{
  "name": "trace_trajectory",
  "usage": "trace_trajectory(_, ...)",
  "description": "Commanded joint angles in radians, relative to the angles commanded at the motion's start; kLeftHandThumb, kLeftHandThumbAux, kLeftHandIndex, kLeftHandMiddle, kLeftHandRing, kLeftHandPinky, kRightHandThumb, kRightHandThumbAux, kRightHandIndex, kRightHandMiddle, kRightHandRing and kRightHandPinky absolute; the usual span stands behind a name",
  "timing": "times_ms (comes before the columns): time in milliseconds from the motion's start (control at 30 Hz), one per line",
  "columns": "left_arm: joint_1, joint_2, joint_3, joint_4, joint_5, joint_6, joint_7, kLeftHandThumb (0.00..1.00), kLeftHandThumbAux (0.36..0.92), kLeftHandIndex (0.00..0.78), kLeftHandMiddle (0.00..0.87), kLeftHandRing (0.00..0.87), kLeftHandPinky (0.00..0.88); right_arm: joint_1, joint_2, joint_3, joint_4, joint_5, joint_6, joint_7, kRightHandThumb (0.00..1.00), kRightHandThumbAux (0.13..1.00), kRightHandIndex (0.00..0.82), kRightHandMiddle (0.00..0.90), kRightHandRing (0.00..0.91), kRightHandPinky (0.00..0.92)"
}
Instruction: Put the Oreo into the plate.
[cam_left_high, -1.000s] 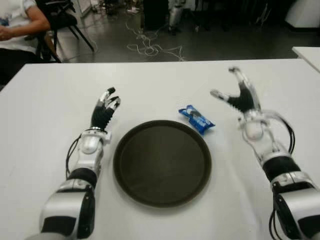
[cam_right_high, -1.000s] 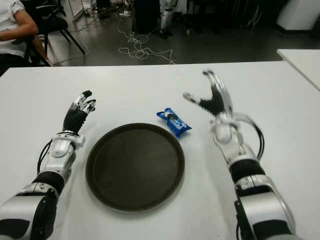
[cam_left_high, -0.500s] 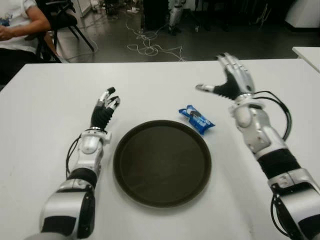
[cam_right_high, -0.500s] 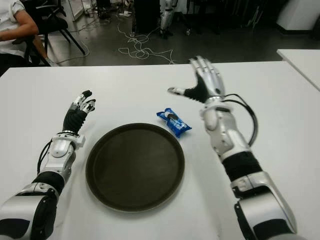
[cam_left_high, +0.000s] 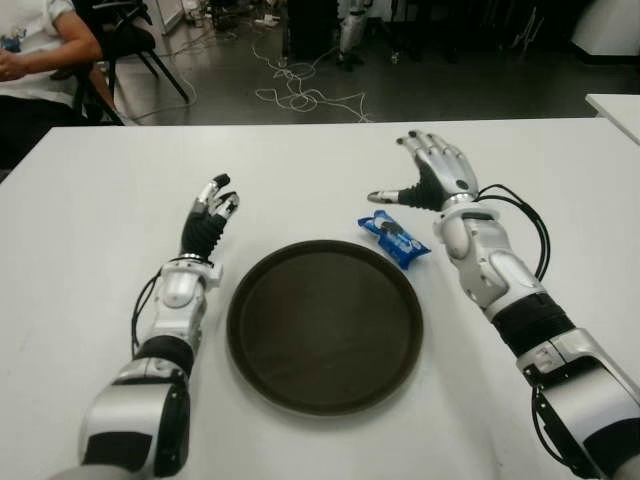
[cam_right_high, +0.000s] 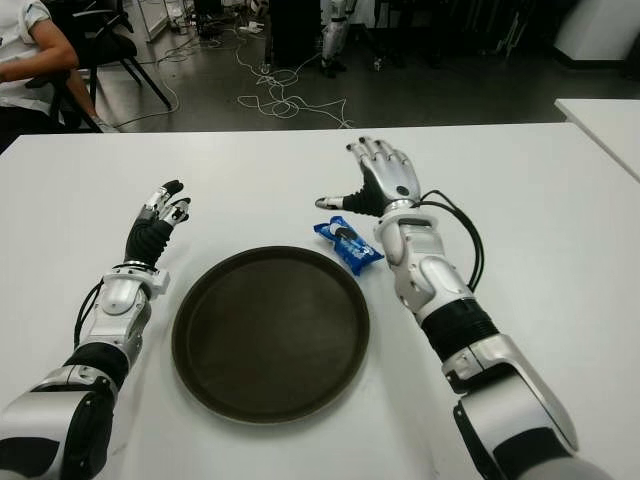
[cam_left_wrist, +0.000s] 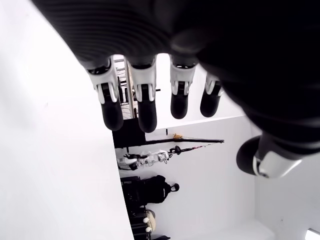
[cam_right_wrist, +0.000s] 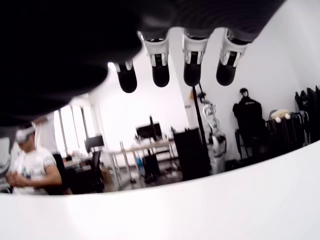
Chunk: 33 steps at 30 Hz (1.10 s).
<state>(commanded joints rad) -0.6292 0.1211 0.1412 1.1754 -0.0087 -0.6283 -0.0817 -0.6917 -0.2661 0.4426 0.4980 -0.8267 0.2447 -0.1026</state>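
Room: dark floor beyond the bench, with loose white cables (cam_left_high: 300, 95) lying on it and a seated person (cam_left_high: 35, 50) at the far left corner.
Bench: white bench (cam_left_high: 100, 200), carrying a plate, a snack pack and both arms.
Plate: round dark plate (cam_left_high: 325, 325) at the middle of the near half, nothing in it.
Oreo: blue Oreo pack (cam_left_high: 393, 238) lying flat on the bench just beyond the plate's far right rim, apart from the rim and outside the plate.
Right robot hand: right robot hand (cam_left_high: 428, 180) is raised just beyond and to the right of the Oreo pack, palm turned down, fingers spread wide and thumb stretched out toward the left over the pack's far end; it holds nothing. Its wrist view shows four extended fingertips (cam_right_wrist: 160, 75) with only the room behind them.
Left robot hand: left robot hand (cam_left_high: 208, 222) shows left of the plate, fingers loosely extended and pointing away from the robot, holding nothing.
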Motion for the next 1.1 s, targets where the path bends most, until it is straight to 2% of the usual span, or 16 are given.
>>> trace_trajectory(200, 0.001, 0.005, -0.005, 0.003, 0.007, -0.012, -0.001, 0.549, 0.453, 0.055, 0.1, 0.112, 0.165, -0.003, -0.007, 0.032, -0.019, -0.037, 0.036, 0.049, 0.0, 0.383, 0.077, 0.081, 0.108, 0.174)
trace_trajectory(333, 0.003, 0.005, -0.007, 0.001, 0.008, -0.017, -0.002, 0.553, 0.459, 0.056, 0.1, 0.113, 0.169, -0.018, -0.035, 0.075, -0.029, -0.078, 0.05, 0.149, 0.0, 0.4, 0.146, 0.134, 0.165, 0.215)
trace_trajectory(533, 0.004, 0.005, -0.008, -0.002, 0.007, -0.015, -0.004, 0.571, 0.461, 0.056, 0.099, 0.111, 0.162, -0.038, -0.061, 0.115, -0.005, -0.124, 0.048, 0.216, 0.0, 0.432, 0.208, 0.188, 0.211, 0.132)
trace_trajectory(700, 0.004, 0.004, -0.01, -0.004, 0.009, -0.014, 0.0, 0.58, 0.463, 0.06, 0.099, 0.108, 0.158, -0.065, -0.067, 0.147, 0.043, -0.154, 0.057, 0.252, 0.0, 0.442, 0.203, 0.2, 0.22, 0.108)
trace_trajectory(800, 0.004, 0.004, -0.011, -0.005, 0.01, -0.014, 0.004, 0.576, 0.461, 0.06, 0.097, 0.107, 0.158, -0.088, -0.058, 0.163, 0.091, -0.173, 0.081, 0.266, 0.0, 0.439, 0.185, 0.202, 0.223, 0.103)
trace_trajectory(933, 0.003, 0.005, -0.011, -0.005, 0.012, -0.012, 0.007, 0.562, 0.456, 0.058, 0.099, 0.106, 0.156, -0.107, -0.044, 0.171, 0.146, -0.184, 0.108, 0.253, 0.0, 0.442, 0.193, 0.235, 0.317, 0.086)
trace_trajectory(1100, 0.002, 0.005, -0.011, -0.005, 0.012, -0.008, 0.004, 0.567, 0.458, 0.058, 0.099, 0.108, 0.159, -0.118, -0.034, 0.173, 0.184, -0.184, 0.116, 0.23, 0.0, 0.451, 0.25, 0.352, 0.473, 0.09)
